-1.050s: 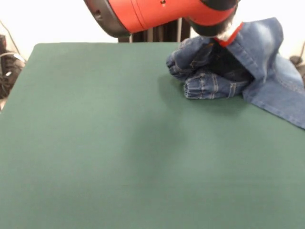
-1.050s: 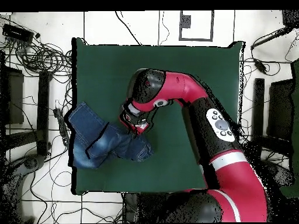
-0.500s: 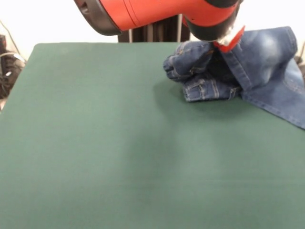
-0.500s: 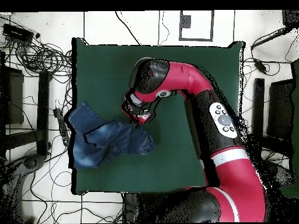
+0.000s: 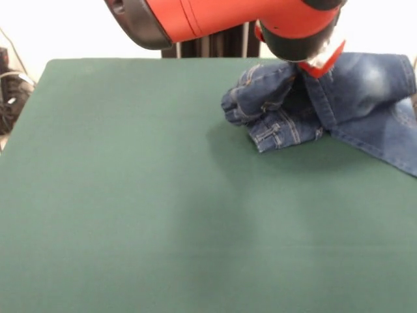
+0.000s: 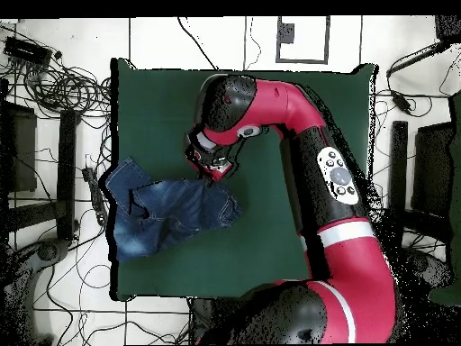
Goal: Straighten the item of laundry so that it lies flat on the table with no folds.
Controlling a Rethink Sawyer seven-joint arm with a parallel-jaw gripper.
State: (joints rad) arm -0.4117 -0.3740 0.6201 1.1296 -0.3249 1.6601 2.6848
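The item of laundry [image 5: 355, 98], a small pair of faded blue jeans, lies crumpled at the table's far right in the front view. Its bunched middle is pulled up to my gripper [image 5: 311, 64], which is shut on the cloth. One leg curls forward into a folded lump [image 5: 280, 127]. In the overhead view the jeans [image 6: 167, 214] lie by the table's left edge, part of them hanging over it. There my gripper [image 6: 212, 171] stands at their upper right corner. The green table [image 5: 130, 195] is far larger than the jeans.
My red arm [image 6: 297, 117] arches over the green table [image 6: 270, 99] from the bottom right of the overhead view. Tangled cables [image 6: 54, 81] and dark equipment [image 6: 18, 144] lie on the floor past the left edge. Black gear [image 5: 10, 91] shows at the front view's left edge.
My gripper has moved away from the robot's base with the jeans in it. The cloth has followed and spread out a little, with the raised peak about as high as before.
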